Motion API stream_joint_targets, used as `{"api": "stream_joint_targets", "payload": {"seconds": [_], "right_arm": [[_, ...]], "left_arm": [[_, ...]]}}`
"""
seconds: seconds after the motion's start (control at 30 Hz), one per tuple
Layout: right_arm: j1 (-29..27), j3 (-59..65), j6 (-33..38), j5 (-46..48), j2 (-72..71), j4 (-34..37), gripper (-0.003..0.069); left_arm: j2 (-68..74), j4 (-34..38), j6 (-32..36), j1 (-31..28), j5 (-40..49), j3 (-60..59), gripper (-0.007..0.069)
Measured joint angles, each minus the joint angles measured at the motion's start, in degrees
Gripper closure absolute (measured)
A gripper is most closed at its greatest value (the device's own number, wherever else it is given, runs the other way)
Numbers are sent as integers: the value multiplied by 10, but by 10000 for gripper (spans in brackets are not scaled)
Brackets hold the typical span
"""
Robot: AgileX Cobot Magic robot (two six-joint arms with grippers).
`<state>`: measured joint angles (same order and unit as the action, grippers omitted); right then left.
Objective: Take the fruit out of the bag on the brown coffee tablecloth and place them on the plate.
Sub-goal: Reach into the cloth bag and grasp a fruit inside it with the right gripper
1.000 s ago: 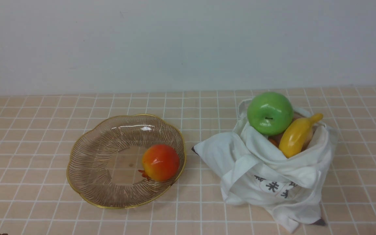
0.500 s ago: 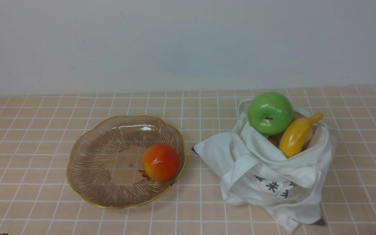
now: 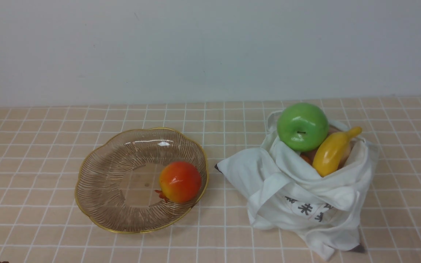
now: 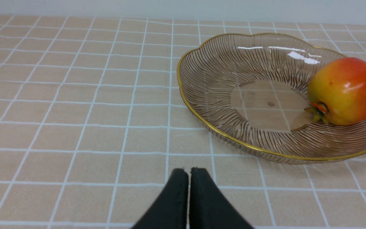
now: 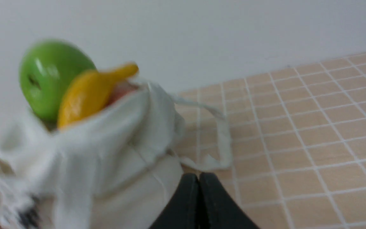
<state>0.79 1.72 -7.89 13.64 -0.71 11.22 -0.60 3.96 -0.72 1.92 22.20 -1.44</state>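
Both pairs of jaws are pressed together with nothing between them: the left gripper (image 4: 188, 171) hangs over bare tablecloth (image 3: 31, 146) near the plate (image 3: 97, 171), and the right gripper (image 5: 199, 176) hangs close beside the bag (image 3: 298, 204). The pomegranate (image 3: 179, 182) lies in the plate against its right wall, while the plate sits on the left of the cloth and the slumped bag on the right, a little apart. The apple (image 3: 302, 126) and banana (image 3: 332, 151) touch each other in the bag's open mouth, the apple on the far left and the banana to its right.
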Motion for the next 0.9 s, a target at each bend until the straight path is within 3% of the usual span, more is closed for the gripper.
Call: {"api": "stream_joint_targets", "payload": {"seconds": [0.23,0.5,0.63,0.77,0.9], "right_arm": [[-1,0,-75,-154,0,223,673],[-1,-18,-96,-230,0,306,673],[-1,-116,-79,-163,17,256,673],[-1,-304,-10,53,145,155,673],[-1,-454,79,259,275,119,673]], "left_arm": [[0,0,0,0,0,0,632],[0,0,0,0,0,0,632],[0,0,0,0,0,0,632],[0,0,0,0,0,0,632],[0,0,0,0,0,0,632]]}}
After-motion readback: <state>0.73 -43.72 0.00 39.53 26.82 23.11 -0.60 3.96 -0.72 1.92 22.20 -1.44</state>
